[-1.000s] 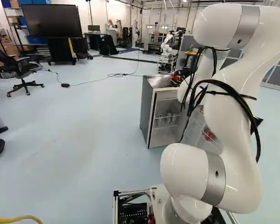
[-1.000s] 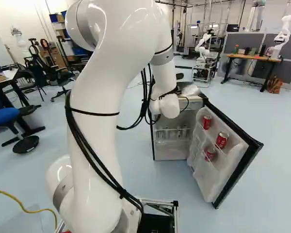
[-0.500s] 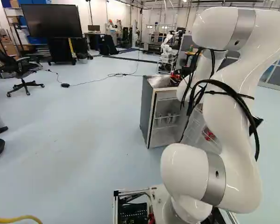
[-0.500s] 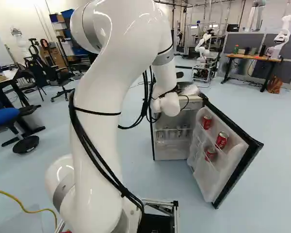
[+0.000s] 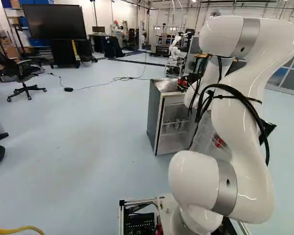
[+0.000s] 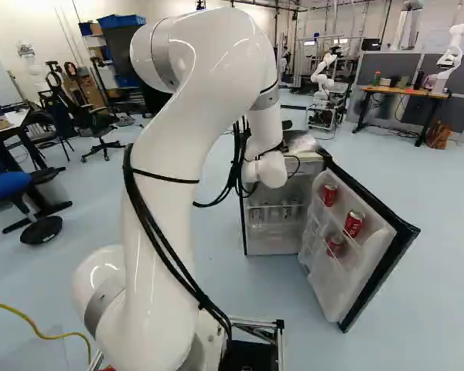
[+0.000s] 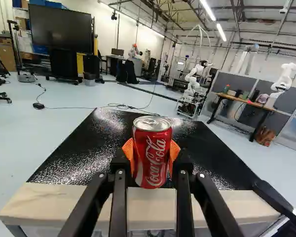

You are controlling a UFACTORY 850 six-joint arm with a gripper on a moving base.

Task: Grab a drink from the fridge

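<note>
The gripper has hold of a red can. Its two fingers are apart by just the can's width, and the orange pads touch the can on both sides. The can stands up straight between them, with its silver lid on top. I can't tell if its bottom touches anything.

The fridge is under the gripper. Its shiny black top goes out ahead of the fingers, and a pale front edge runs below the can. The fridge door is wide open, lower down and to the right of the gripper. Three more red cans sit on the shelves in the door. Little things stand on a shelf inside the fridge, lower than the gripper, too small to name.

Far ahead of the gripper and a bit to the right is another robot, all white. Farther right there is a wooden desk with small things on it. A big black screen is far ahead, to the left of the gripper.
</note>
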